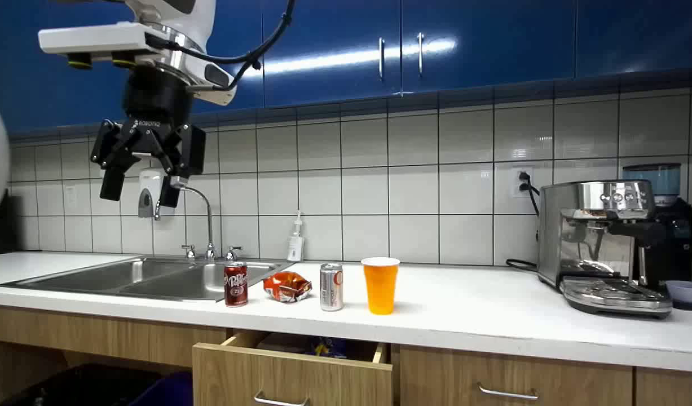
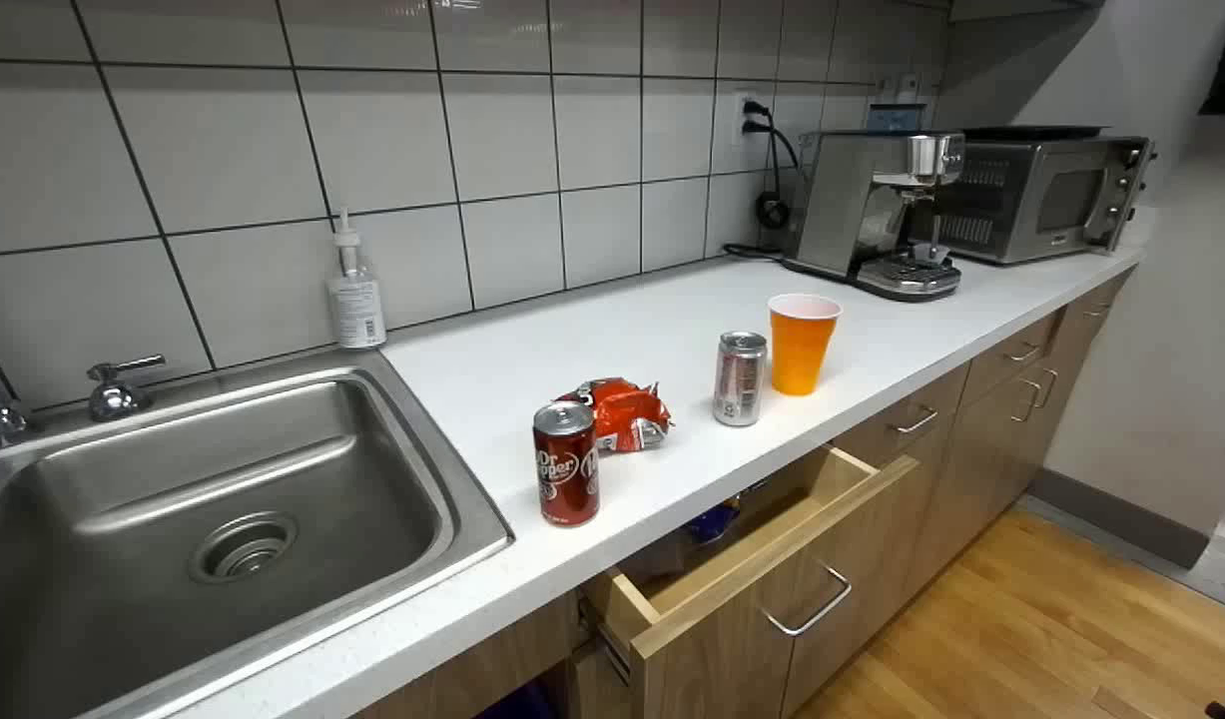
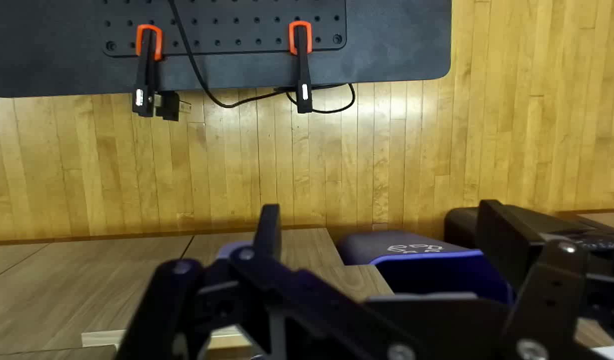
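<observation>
My gripper [image 1: 140, 189] is open and empty, raised above the sink [image 1: 154, 296] in an exterior view. It also shows in the wrist view [image 3: 381, 212], fingers wide apart. Nothing is between them. On the white counter stand a dark red Dr Pepper can [image 1: 236, 284] [image 2: 566, 469], a crumpled red-orange snack bag [image 1: 287, 286] [image 2: 629, 412], a silver can [image 1: 331, 287] [image 2: 740, 379] and an upright orange cup [image 1: 380, 287] [image 2: 802, 348]. Below them, a wooden drawer [image 1: 292, 375] [image 2: 772, 579] is pulled open. A blue packet [image 1: 327, 346] [image 2: 714, 521] lies inside it, partly hidden.
A faucet [image 1: 210, 225], a pump bottle [image 1: 295, 242] [image 2: 356, 300] and a wall soap dispenser [image 1: 148, 192] are by the sink. An espresso machine [image 1: 599, 242] and microwave [image 2: 1051, 195] stand farther along. Blue bin [image 3: 427, 257] and dark clamped table [image 3: 397, 45] show in the wrist view.
</observation>
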Robot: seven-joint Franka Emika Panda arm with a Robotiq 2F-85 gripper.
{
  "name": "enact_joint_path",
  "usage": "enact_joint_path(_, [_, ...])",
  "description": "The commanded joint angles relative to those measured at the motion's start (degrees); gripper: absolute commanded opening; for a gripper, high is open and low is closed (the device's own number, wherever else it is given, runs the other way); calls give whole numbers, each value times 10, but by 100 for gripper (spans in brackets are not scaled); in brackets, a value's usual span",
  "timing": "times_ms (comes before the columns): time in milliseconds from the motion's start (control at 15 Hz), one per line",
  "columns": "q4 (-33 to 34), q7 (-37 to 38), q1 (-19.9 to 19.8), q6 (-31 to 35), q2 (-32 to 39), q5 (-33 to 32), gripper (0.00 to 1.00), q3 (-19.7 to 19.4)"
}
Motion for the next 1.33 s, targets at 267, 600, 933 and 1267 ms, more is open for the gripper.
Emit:
enact_joint_path(267, [-12,-15,-8,27,23,-9,100,8])
enact_joint_path(600, [-29,-13,-10,103,73,-44,100,17])
enact_joint_path(933, [-37,-25,-10,188,142,-87,100,14])
enact_joint_path(1267, [-28,-43,-20,272,224,-130,100,5])
